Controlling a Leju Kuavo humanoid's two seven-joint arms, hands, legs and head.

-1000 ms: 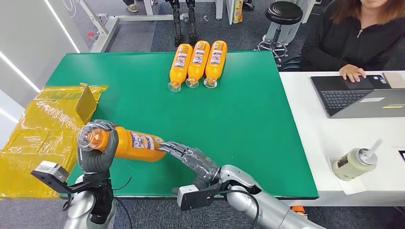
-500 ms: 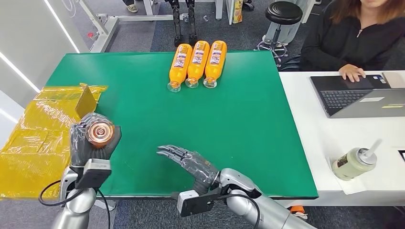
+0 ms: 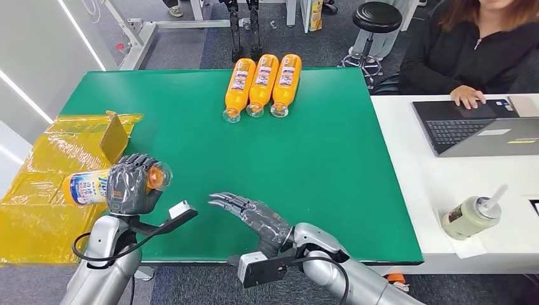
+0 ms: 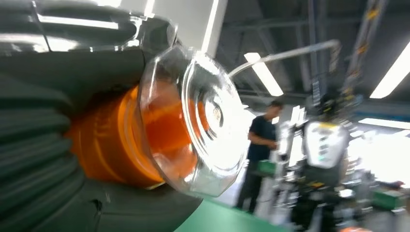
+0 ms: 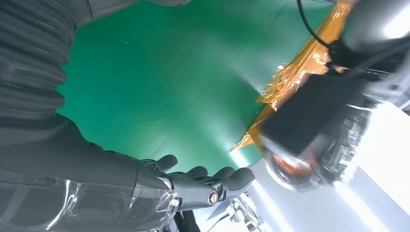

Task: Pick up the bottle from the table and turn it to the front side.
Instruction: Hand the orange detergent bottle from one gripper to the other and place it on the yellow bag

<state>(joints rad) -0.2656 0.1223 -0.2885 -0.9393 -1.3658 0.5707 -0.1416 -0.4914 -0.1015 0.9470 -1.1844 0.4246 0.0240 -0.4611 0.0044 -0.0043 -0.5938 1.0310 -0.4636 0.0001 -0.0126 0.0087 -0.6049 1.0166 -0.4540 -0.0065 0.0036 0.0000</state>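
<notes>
Since half a second earlier the left hand (image 3: 130,184) had rolled at the wrist: the bottle (image 3: 89,186), which pointed its clear cap at the camera, lay roughly level, cap (image 3: 159,176) toward the right, labelled body out to the left over the yellow plastic sheet (image 3: 38,190). The right hand (image 3: 251,213) hadn't shifted; it hovered over the near edge of the green bench (image 3: 318,159), fingers (image 3: 222,202) spread, holding nothing.

The left fingers wrapped the bottle near the neck, so most of the body hung past the grip. Likely risk: that overhang levers the bottle down or lets it slip in the hand if the wrist keeps rolling. The grip was over the bench near its left edge, so a drop would probably land on the sheet or the bench.

Label showed partly; can't tell if it was squarely front.

Far side: three more orange bottles (image 3: 262,82) lay side by side, touching, well clear. A person (image 3: 473,44) sat at the white desk (image 3: 407,190) with a laptop (image 3: 477,127), far right.
</notes>
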